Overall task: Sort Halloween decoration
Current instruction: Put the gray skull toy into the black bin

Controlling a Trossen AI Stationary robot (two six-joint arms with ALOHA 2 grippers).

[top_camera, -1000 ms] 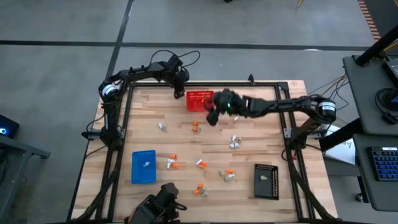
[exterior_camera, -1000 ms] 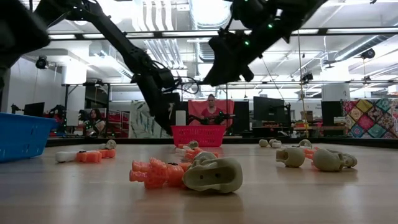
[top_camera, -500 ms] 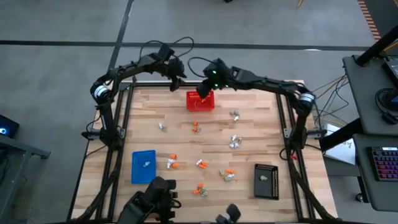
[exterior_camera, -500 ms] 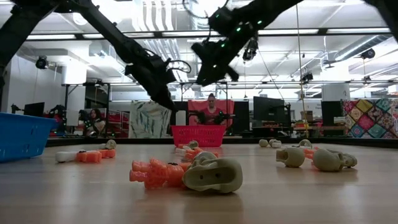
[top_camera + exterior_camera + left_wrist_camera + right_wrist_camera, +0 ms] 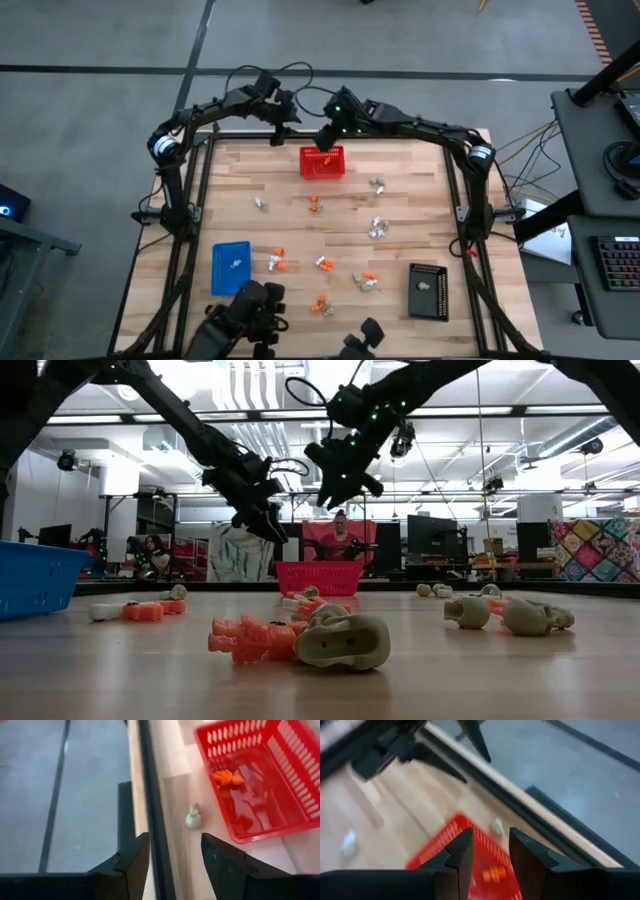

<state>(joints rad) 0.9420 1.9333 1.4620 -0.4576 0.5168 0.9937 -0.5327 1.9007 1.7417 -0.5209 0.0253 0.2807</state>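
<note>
Hanging above the red basket (image 5: pixel 322 161) at the far edge of the table (image 5: pixel 420 200), your right gripper (image 5: pixel 326 138) has its fingers a little apart with nothing between them. Look at its wrist view: you see the basket right below, with one orange toy (image 5: pixel 491 874) lying inside. Your left gripper (image 5: pixel 279 128) sits just past the far rim of the table, beside the basket. Its fingers are apart too, and it holds nothing. Just beside the basket, between it and the table rim, stands one small pale toy (image 5: pixel 193 818), near your left gripper.

Most of the toys lie well away from both grippers. You can spot orange ones (image 5: pixel 276 263) and pale ones (image 5: pixel 378 227) spread over the middle and near half of the wooden table. One pale piece rests in the blue tray (image 5: pixel 231 268) on the left, and another in the black tray (image 5: pixel 427 290) on the right.

From the low view you look into a big bright room with screens, and a person (image 5: pixel 338 536) sits far behind the basket.
</note>
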